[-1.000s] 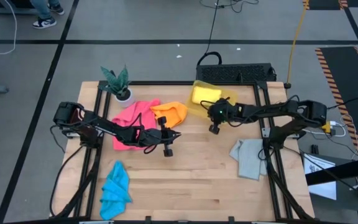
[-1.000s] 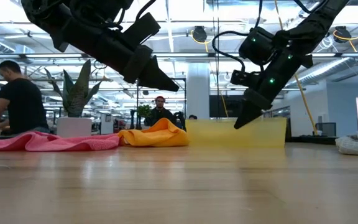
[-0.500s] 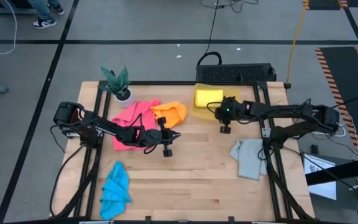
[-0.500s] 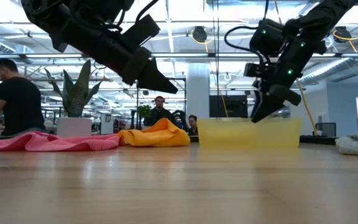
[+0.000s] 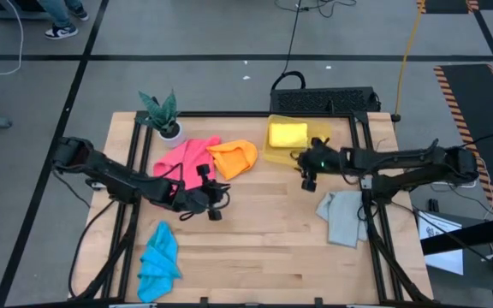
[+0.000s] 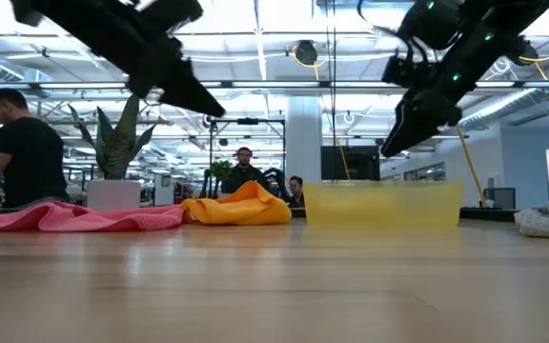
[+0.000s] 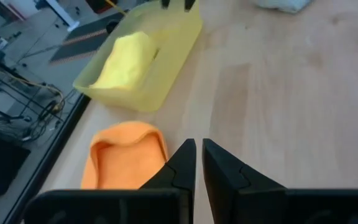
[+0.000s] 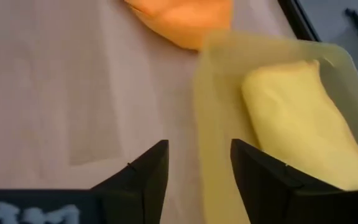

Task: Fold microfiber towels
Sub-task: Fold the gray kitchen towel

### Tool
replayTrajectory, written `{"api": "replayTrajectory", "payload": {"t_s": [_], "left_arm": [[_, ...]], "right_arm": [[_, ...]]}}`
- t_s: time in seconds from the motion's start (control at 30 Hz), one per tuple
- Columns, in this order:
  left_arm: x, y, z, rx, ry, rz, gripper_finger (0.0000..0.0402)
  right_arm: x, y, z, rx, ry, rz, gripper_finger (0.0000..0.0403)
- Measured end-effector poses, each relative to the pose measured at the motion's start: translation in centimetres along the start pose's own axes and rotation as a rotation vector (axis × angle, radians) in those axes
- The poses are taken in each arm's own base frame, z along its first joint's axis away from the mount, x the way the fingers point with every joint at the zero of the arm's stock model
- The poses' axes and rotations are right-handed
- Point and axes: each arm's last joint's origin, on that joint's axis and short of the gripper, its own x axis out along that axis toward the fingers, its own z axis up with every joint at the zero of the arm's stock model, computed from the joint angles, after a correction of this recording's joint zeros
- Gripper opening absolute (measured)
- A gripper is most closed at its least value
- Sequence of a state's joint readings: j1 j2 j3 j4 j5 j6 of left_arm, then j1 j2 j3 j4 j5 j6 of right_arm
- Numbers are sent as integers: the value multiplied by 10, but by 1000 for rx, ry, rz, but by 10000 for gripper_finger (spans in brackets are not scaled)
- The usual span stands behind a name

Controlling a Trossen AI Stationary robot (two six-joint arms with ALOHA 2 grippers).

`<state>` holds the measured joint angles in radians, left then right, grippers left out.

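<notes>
A folded yellow towel [image 5: 287, 134] lies inside the translucent yellow bin [image 5: 313, 128] at the table's far side. Left of the bin, the orange towel [image 5: 234, 156] and the pink towel [image 5: 182, 160] lie bunched on the wood. The blue towel [image 5: 158, 252] is crumpled near the front left, and the grey towel [image 5: 342, 216] lies at the right. My left gripper [image 7: 199, 144] hovers shut and empty just near of the orange and pink towels. My right gripper [image 8: 199, 146] hangs open and empty above the bin's near edge.
A potted plant [image 5: 163, 115] stands at the far left corner. Bare wood spans the table's middle and front [image 5: 255, 248]. People show in the room behind the table [image 6: 27, 143].
My right gripper has opened, risen, and shifted a little to the right, still above the bin's near edge. The bin has slid a little to the right and turned square to the table. My left gripper has risen and pulled back toward the left edge, still shut.
</notes>
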<state>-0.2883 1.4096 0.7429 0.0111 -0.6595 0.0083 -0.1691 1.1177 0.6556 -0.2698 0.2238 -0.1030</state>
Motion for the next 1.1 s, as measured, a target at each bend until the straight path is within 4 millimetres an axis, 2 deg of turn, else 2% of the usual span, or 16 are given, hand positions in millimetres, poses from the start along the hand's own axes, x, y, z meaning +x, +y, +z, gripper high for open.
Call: {"api": "replayTrajectory", "payload": {"t_s": [0.13, 0.27, 0.43, 0.57, 0.9, 1.1], "left_arm": [[-13, -3, 0, -4, 3, -21, 33], [-17, -8, -1, 15, 5, -34, 33], [-19, -11, -4, 28, 21, -44, 33], [-20, -12, -4, 40, 18, -49, 33], [-16, -6, -2, 94, 16, -29, 33], [-11, 0, -2, 81, 27, -6, 33]], "right_arm": [[-9, 38, -1, -56, -2, 60, 148], [-20, 73, -7, -15, 7, 179, 135], [-39, 112, -26, 22, 109, 293, 130], [-55, 136, -43, 132, 246, 363, 129], [-87, 161, -90, 350, 729, 359, 129], [-89, 167, -113, 319, 817, 270, 129]]}}
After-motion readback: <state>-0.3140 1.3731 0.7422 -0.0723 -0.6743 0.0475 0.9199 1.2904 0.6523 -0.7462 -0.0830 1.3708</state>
